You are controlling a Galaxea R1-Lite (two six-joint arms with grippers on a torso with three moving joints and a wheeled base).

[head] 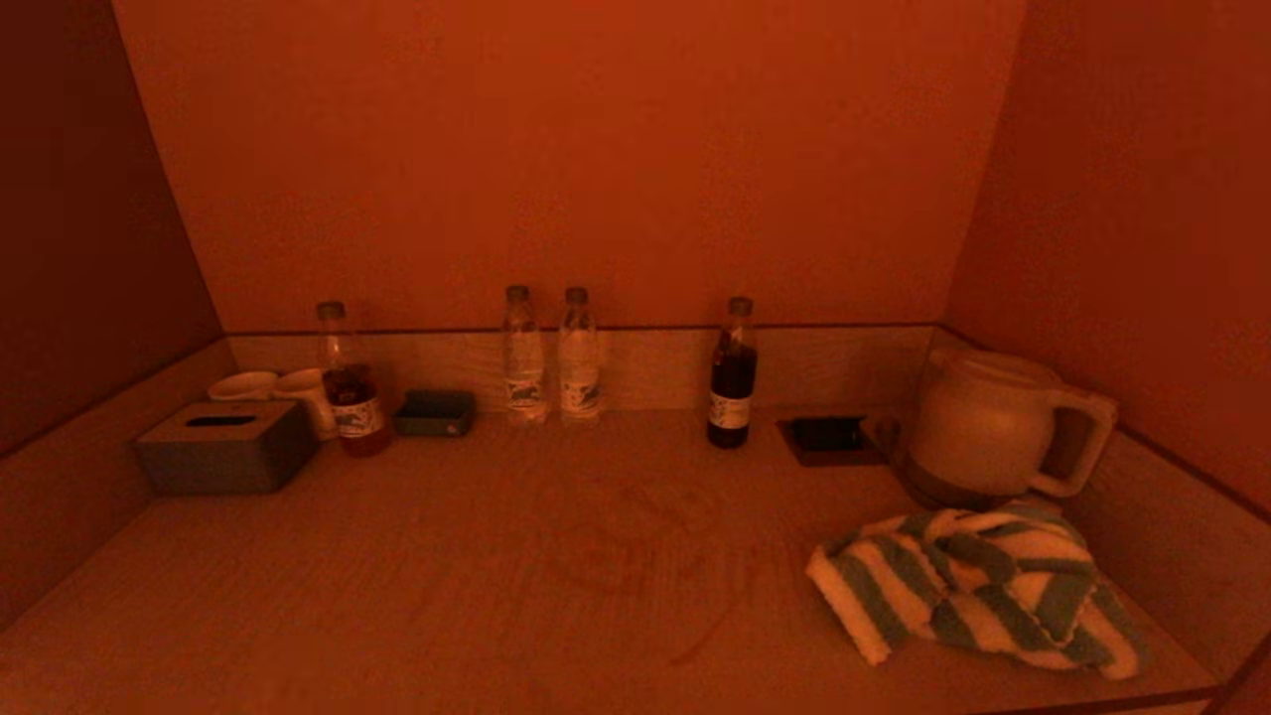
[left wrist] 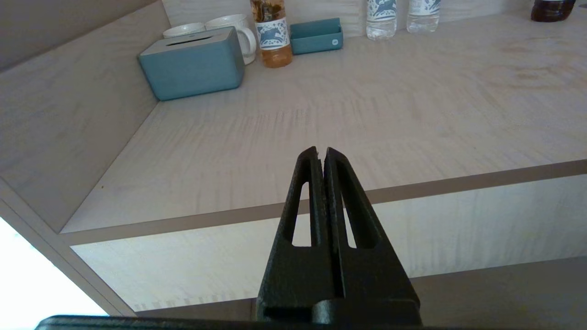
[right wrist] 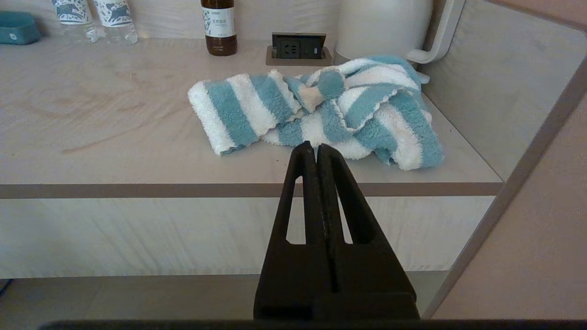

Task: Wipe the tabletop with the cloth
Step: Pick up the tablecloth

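A blue-and-white striped cloth lies crumpled on the right of the tabletop, in front of the kettle; it also shows in the right wrist view. Brownish smears mark the middle of the tabletop. My right gripper is shut and empty, held off the table's front edge, short of the cloth. My left gripper is shut and empty, held off the front edge on the left side. Neither gripper shows in the head view.
Along the back stand a tissue box, two cups, a tea bottle, a small teal tray, two water bottles, a dark bottle, a socket and a white kettle. Walls close both sides.
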